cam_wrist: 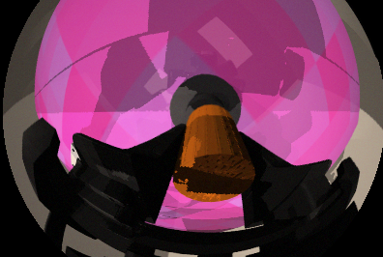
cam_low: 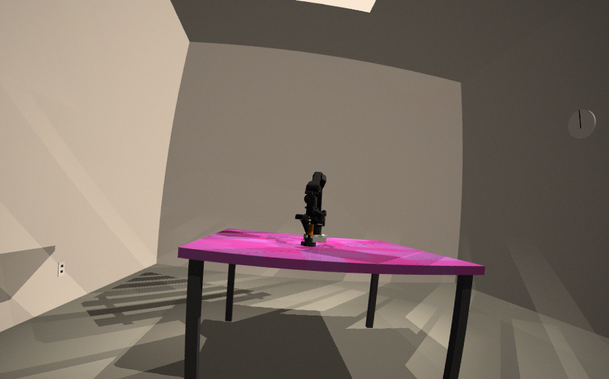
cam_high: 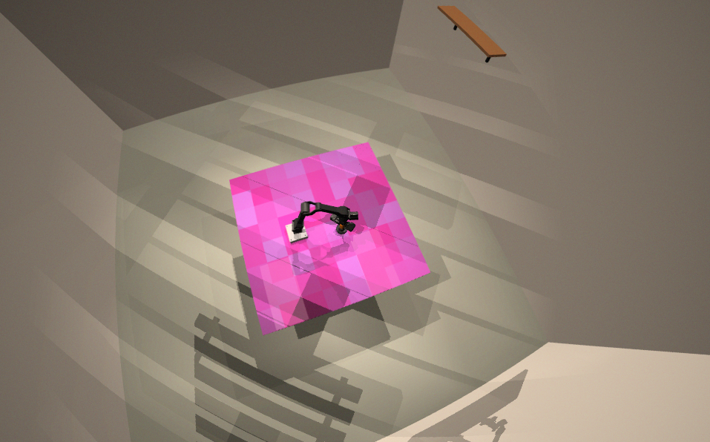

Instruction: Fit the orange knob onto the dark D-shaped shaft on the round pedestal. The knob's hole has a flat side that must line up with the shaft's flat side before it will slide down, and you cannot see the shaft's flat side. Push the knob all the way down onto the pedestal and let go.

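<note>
Table (cam_high: 269,263) (cam_low: 335,259) in pink patches stands beneath your black arm (cam_high: 327,209) (cam_low: 315,192), which rises from its white base (cam_high: 292,239) (cam_low: 322,239), bends over and reaches down to the pedestal (cam_high: 340,231) (cam_low: 308,243) (cam_wrist: 181,101). Your gripper (cam_high: 342,224) (cam_low: 310,229) (cam_wrist: 210,132) is closed around the orange knob (cam_high: 341,226) (cam_low: 310,229) (cam_wrist: 213,148), holding it above the round pedestal; you can't see the shaft's flat side.

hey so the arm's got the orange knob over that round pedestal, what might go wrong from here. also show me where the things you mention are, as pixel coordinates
The gripper (cam_high: 341,225) (cam_low: 310,230) (cam_wrist: 210,132) is shut on the orange knob (cam_low: 310,229) (cam_wrist: 211,135) above the round pedestal (cam_low: 308,243) (cam_wrist: 182,105). The knob hides its hole and most of the shaft, so the flats may be misaligned and jam. Pressing then could make the knob slip or tilt in the fingers. Letting go too early might leave it unseated.
</note>
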`<act>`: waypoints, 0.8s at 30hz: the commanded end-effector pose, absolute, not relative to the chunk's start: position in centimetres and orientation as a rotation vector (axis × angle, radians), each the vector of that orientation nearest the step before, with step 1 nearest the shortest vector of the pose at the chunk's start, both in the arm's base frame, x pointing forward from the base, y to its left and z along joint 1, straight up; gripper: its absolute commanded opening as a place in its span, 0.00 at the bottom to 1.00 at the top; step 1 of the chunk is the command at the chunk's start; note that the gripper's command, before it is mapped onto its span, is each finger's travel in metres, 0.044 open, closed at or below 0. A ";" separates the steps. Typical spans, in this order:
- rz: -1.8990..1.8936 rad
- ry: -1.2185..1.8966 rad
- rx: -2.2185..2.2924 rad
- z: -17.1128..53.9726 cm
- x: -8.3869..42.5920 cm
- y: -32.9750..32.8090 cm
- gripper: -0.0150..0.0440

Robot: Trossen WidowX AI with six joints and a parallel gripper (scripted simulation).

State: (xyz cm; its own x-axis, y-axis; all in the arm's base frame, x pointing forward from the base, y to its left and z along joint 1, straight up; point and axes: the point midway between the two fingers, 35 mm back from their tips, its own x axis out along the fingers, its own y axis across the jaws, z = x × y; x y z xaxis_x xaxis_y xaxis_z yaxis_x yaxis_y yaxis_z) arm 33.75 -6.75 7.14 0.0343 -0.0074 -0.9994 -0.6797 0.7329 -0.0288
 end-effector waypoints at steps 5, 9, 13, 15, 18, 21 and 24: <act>0.578 1.454 -0.610 7.6 33.8 -6.7 0.25; 0.665 1.428 -0.701 7.7 33.7 -6.7 0.25; 0.729 1.406 -0.767 7.7 33.4 -6.7 0.25; 0.729 1.406 -0.767 7.6 33.3 -6.7 0.25; 0.729 1.406 -0.767 7.4 33.2 -6.7 0.25; 0.729 1.406 -0.767 7.1 33.2 -6.7 0.25; 0.729 1.406 -0.767 7.1 33.2 -6.7 0.25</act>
State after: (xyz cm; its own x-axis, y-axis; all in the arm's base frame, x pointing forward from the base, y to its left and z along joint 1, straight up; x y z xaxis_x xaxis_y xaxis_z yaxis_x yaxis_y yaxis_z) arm 33.13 -6.66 7.10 0.0317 -0.0069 -0.9995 -0.8171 0.5758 -0.0299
